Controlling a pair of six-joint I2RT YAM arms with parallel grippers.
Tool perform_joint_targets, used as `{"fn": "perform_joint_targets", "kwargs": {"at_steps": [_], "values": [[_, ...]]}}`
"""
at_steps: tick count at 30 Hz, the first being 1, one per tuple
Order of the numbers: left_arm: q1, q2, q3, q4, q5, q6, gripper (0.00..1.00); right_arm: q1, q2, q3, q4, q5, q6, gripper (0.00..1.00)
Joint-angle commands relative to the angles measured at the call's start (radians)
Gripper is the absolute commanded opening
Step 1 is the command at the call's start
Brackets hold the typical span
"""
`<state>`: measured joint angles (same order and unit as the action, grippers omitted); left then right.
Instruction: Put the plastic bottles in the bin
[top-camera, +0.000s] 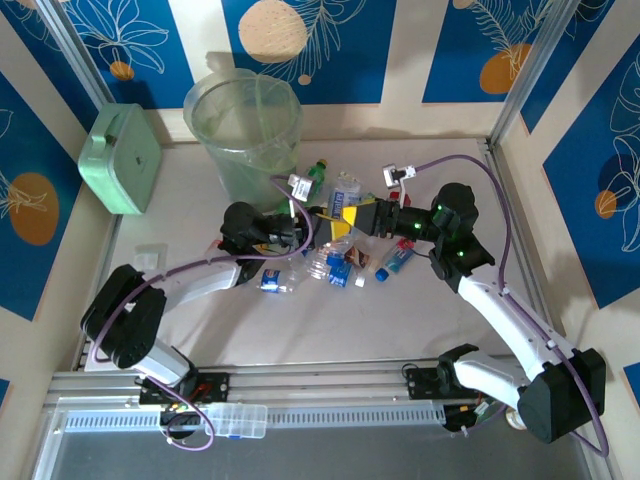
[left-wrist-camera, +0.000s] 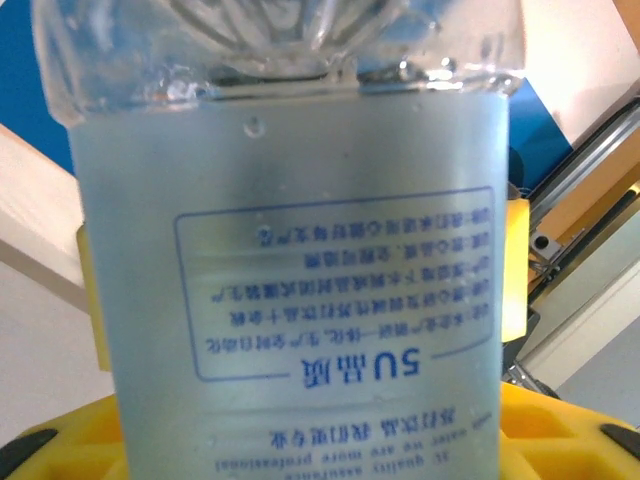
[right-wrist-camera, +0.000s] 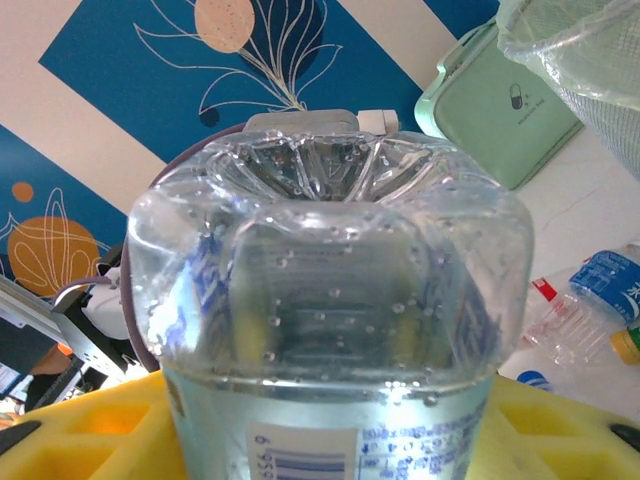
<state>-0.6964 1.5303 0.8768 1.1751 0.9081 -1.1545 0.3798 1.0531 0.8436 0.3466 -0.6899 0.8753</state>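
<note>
A clear plastic bottle with a pale label and blue print hangs between my two grippers, just right of the bin. My left gripper is shut on its body, with yellow pads low on both sides. My right gripper holds the same bottle, whose ribbed base points up towards its camera and whose sides lie against the yellow pads. More plastic bottles lie on the table: a green one by the bin, clear ones and a blue-capped one.
A mint-green box leans on the left wall, left of the bin. The bin's rim shows at the top right of the right wrist view, above two loose bottles. A metal frame post stands at the back right.
</note>
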Motion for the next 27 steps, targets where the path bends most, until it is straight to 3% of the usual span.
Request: {"fn": "perform_joint_targets", "kwargs": {"at_steps": [1,3,5,11,15,19,25,27], "values": [[-0.008,-0.003,0.005,0.111,0.038,0.0,0.47,0.007,-0.012,-0.018,-0.019,-0.004,-0.023,0.69],[-0.008,-0.002,0.005,0.107,0.037,0.003,0.47,0.006,-0.022,-0.013,-0.052,0.02,-0.034,0.91],[-0.006,-0.005,0.007,0.094,0.035,0.016,0.48,0.003,-0.041,-0.002,-0.098,0.055,-0.059,1.0],[0.035,-0.036,0.019,-0.049,-0.016,0.108,0.4,-0.042,-0.141,0.075,-0.306,0.218,-0.155,0.99],[0.08,-0.093,0.063,-0.334,-0.093,0.266,0.21,-0.08,-0.241,0.099,-0.415,0.409,-0.181,0.99],[0.093,-0.156,0.118,-0.606,-0.27,0.445,0.01,-0.071,-0.265,0.139,-0.537,0.496,-0.242,1.0],[0.094,-0.149,0.324,-0.948,-0.516,0.648,0.0,-0.063,-0.28,0.149,-0.62,0.565,-0.282,0.99],[0.095,-0.128,0.425,-1.065,-0.622,0.706,0.06,-0.069,-0.266,0.16,-0.642,0.559,-0.274,0.99]]}}
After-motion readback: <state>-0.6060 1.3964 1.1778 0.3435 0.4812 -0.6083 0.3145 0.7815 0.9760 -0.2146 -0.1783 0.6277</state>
